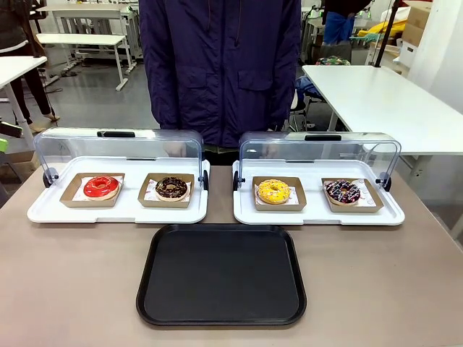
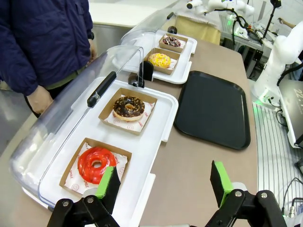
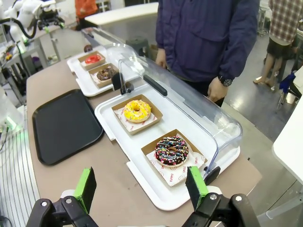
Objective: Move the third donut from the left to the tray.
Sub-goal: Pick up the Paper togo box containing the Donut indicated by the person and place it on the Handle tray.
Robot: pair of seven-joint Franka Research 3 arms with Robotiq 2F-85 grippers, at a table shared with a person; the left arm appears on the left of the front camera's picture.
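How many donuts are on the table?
4. The red donut and chocolate donut sit in the left display tray; the yellow donut and dark sprinkled donut in the right display tray. None seem hidden.

Yellow-iced ring donut (image 1: pixel 273 191) with small sprinkles, lying flat in its square brown cardboard holder (image 1: pixel 279 208) at the left end of the right white display tray (image 1: pixel 316 217); black tray (image 1: pixel 221 278) flat, centred at the tabletop (image 1: pixel 72 289) near edge.

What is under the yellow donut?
The yellow donut sits on white paper in a brown cardboard holder, on a white display tray. The paper's middle is covered by the donut.
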